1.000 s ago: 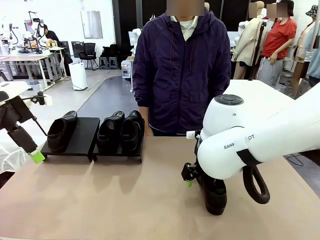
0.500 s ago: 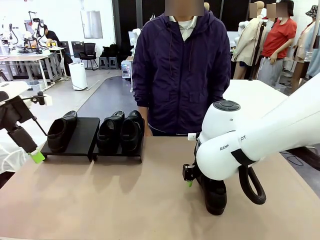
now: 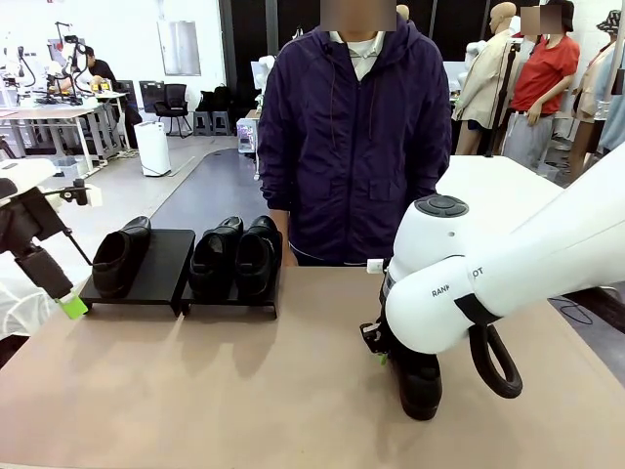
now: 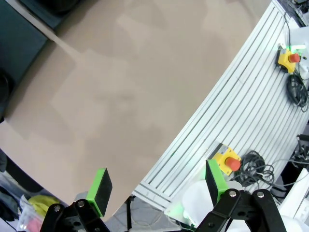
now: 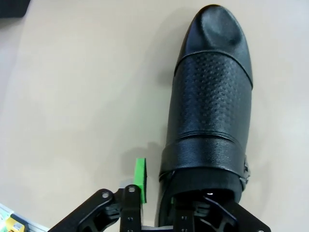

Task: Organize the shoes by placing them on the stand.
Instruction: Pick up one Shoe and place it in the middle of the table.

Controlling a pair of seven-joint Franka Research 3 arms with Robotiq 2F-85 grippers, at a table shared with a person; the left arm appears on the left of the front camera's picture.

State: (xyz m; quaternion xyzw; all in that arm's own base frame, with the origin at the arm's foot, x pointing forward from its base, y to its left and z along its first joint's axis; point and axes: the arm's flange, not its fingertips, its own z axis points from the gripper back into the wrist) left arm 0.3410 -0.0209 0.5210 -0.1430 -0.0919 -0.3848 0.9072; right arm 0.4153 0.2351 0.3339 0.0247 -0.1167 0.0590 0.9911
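Three black glossy shoes rest on the low black stand (image 3: 164, 266): one (image 3: 119, 256) on its left panel, two (image 3: 215, 256) (image 3: 256, 254) on its right panel. A fourth shoe (image 3: 420, 386) (image 5: 210, 111) stands on the table at the right, toe away from my right wrist camera. My right gripper (image 3: 384, 354) (image 5: 164, 193) straddles its heel-side wall, with one green pad (image 5: 140, 179) outside and the other finger down in the opening. Whether the pads press the wall I cannot tell. My left gripper (image 3: 70, 305) (image 4: 157, 188) hangs open at the table's far left, holding nothing.
A person in a dark purple jacket (image 3: 356, 137) stands at the far edge behind the stand. In the left wrist view the table's edge meets a white slatted rail (image 4: 231, 111) carrying yellow boxes with red buttons (image 4: 231, 163) and cables. Bare tabletop (image 3: 225, 381) lies between stand and shoe.
My right gripper's jaws have narrowed around the shoe's heel wall, and the right arm has settled slightly lower. The left arm and the shoes on the stand have not moved.
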